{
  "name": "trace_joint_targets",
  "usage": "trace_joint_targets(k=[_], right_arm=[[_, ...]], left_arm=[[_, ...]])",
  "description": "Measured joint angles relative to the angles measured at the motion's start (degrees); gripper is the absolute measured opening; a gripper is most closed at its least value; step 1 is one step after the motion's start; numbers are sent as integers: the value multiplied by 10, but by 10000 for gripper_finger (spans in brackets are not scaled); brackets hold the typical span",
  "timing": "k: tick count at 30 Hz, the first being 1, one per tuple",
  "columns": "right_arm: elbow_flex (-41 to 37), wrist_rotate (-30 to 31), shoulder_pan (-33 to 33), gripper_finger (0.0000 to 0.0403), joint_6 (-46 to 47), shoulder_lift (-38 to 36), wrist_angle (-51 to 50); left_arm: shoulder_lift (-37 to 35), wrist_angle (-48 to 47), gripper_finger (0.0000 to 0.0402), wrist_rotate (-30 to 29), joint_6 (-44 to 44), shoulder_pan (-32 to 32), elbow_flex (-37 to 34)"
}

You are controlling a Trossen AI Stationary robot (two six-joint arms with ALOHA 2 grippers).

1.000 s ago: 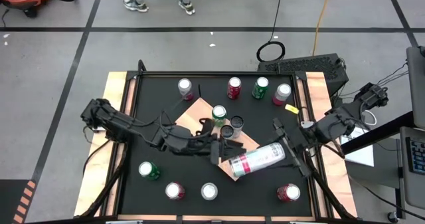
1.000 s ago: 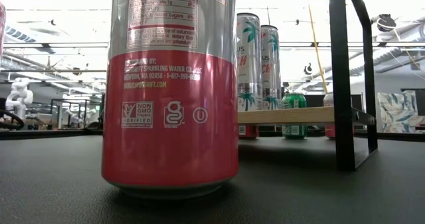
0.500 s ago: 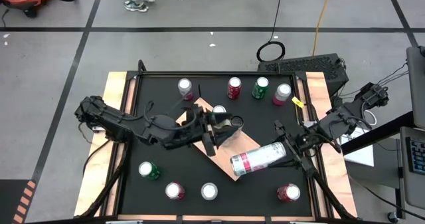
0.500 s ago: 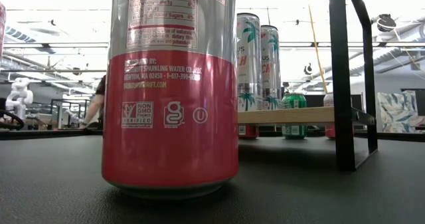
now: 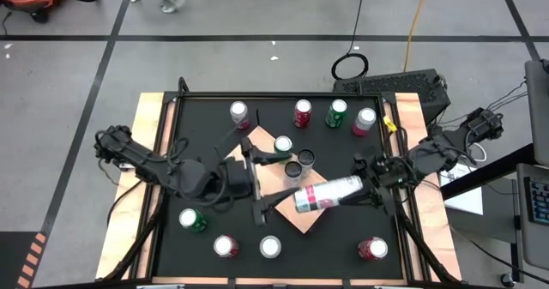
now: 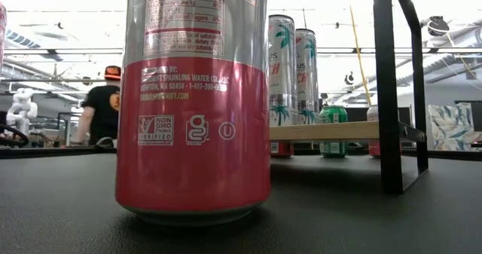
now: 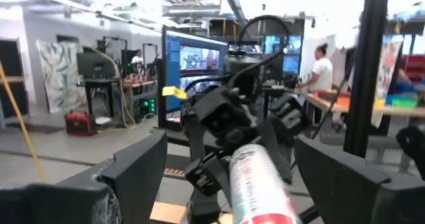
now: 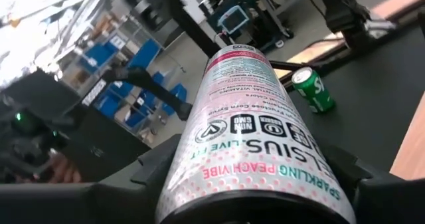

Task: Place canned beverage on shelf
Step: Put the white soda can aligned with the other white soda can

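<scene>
The canned beverage point(image 5: 328, 195), silver with a red-pink band, lies level in the air over the shelf point(image 5: 273, 179), a tan board standing diagonally on the black table. My right gripper point(image 5: 362, 186) is shut on it. My left gripper point(image 5: 290, 179) is open and points toward the table's right. Its two fingers point(image 7: 136, 174) stand on either side of the can's free end point(image 7: 260, 187); whether they touch it I cannot tell. Two tall cans point(image 5: 283, 145) stand upright on the shelf point(image 6: 331, 130). My right gripper pinches the can's right-hand end point(image 8: 265, 184) between its two fingers point(image 8: 163, 167). They come level from the table's right and lie along the can. The can sticks out toward the left gripper, roughly level and lifted clear of the shelf.
Loose cans stand along the table's far edge point(image 5: 302, 113) and near edge point(image 5: 270, 247). A red can point(image 6: 194, 103) stands right before the low camera. The shelf's black corner rod point(image 6: 388, 88) rises at the right. A person point(image 6: 102, 114) stands beyond the table.
My left gripper has drawn back from the cans on the shelf toward the table's left, risen, and rolled, so its fingers now spread toward the far and near edges. My right gripper has rolled in place; the can has swung slightly toward the far edge and the left gripper.
</scene>
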Motion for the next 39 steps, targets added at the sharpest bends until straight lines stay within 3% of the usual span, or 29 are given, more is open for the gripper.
trace_joint_targets(k=[20,33,39], right_arm=[[0,-3,-71,233,182,0,-9],[0,-3,-110,233,212,0,-8],[0,-3,-126,233,212,0,-9]], left_arm=[[0,-155,334,-59,9,-27,14],[1,-244,334,-124,24,-17,14],[1,-263,374,-90,23,12,14]])
